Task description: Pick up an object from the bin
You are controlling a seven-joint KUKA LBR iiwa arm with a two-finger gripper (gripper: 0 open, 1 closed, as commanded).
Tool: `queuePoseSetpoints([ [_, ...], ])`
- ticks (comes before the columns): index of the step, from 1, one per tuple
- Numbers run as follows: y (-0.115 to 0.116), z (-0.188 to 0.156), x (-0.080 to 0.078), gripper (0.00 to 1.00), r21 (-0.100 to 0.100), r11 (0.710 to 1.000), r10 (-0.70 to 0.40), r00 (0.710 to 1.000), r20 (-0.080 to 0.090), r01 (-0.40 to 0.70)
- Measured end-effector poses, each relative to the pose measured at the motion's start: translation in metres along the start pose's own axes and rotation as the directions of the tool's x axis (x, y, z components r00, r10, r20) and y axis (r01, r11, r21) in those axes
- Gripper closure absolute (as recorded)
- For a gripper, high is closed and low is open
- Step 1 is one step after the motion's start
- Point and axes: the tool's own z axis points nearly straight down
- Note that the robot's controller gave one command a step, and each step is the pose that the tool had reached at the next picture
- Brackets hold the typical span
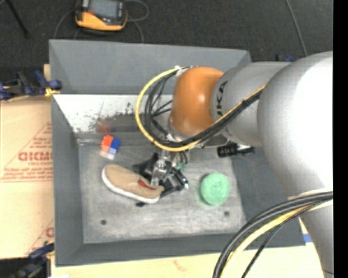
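Observation:
A small beige shoe [127, 184] with a white sole lies on its side near the middle of the bin floor. My gripper [160, 175] is down at the shoe's right end, its dark fingers right against the heel opening; whether they close on it is hidden. A fuzzy green ball [214, 189] rests just to the gripper's right. A little block [109, 146], red, blue and white, sits up left of the shoe near the back wall.
The arm with its orange cover and looped cables reaches in from the right over the bin's back right part. Bare floor lies in front of the shoe and at the left.

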Motion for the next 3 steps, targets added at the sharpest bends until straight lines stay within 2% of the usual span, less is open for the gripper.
queuePoseSetpoints([
  [1, -0.021, -0.016, -0.004, 0.0, 0.003, 0.997, -0.076, 0.997, -0.02, 0.076],
  [2, -0.024, 0.01, -0.001, 0.0, 0.012, 0.979, 0.202, 0.979, -0.021, -0.202],
  [3, 0.057, 0.011, 0.015, 1.0, 0.009, 1.0, -0.012, 1.0, -0.016, 0.012],
])
